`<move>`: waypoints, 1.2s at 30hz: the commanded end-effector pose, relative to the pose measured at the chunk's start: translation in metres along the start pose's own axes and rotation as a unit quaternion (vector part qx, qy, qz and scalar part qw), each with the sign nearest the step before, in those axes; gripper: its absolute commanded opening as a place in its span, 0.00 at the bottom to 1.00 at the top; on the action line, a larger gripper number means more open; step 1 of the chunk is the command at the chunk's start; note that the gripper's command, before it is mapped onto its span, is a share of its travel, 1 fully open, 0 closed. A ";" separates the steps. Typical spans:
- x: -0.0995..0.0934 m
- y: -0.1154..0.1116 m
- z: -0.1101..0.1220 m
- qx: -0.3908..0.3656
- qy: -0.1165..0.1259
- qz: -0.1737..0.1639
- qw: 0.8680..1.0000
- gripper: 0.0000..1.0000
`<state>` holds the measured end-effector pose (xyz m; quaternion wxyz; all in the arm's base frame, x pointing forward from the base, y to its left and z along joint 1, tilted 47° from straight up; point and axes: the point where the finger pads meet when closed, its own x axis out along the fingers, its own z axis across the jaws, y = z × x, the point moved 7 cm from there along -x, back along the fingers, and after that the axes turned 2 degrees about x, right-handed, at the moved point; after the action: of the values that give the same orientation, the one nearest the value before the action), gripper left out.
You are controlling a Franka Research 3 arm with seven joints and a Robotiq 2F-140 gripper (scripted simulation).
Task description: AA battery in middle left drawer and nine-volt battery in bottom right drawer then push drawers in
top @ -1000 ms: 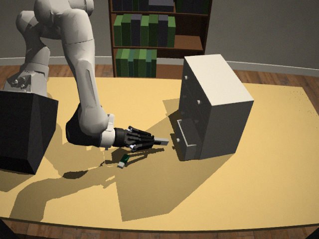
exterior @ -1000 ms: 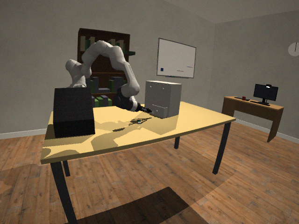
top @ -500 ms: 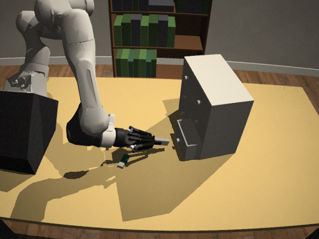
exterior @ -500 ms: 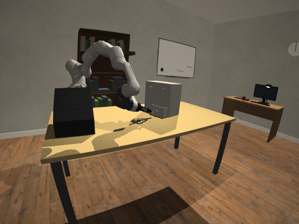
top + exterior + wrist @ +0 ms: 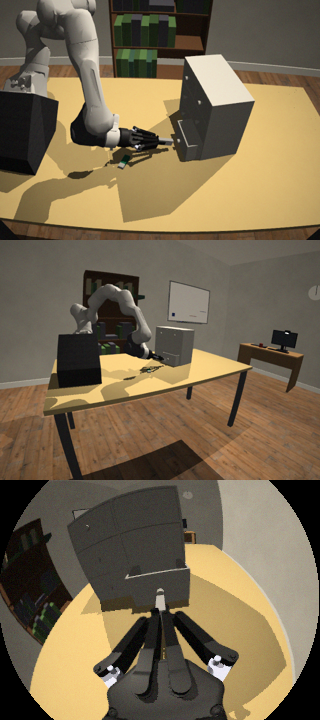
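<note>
While the gripper has its fingers together with nothing between them, its tips point at the knob of the open bottom-right drawer, just short of it in the top view. The knob lies straight ahead, toward the chest, so I judge that a straight forward push should close this drawer; a sideways one could turn the chest. Behind the fingertips, a green-and-white block lies on the table, and I cannot tell where either battery is.
</note>
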<state>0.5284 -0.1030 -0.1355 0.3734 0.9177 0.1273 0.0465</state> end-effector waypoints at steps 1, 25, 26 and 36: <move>0.005 0.002 0.001 0.003 -0.002 -0.001 1.000 0.00; 0.042 0.015 0.001 0.003 -0.002 -0.001 1.000 0.00; 0.044 0.016 0.001 0.003 -0.002 -0.001 1.000 0.00; 0.056 0.020 0.000 0.003 -0.002 -0.001 1.000 0.00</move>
<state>0.5822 -0.1026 -0.1227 0.3764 0.9165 0.1272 0.0467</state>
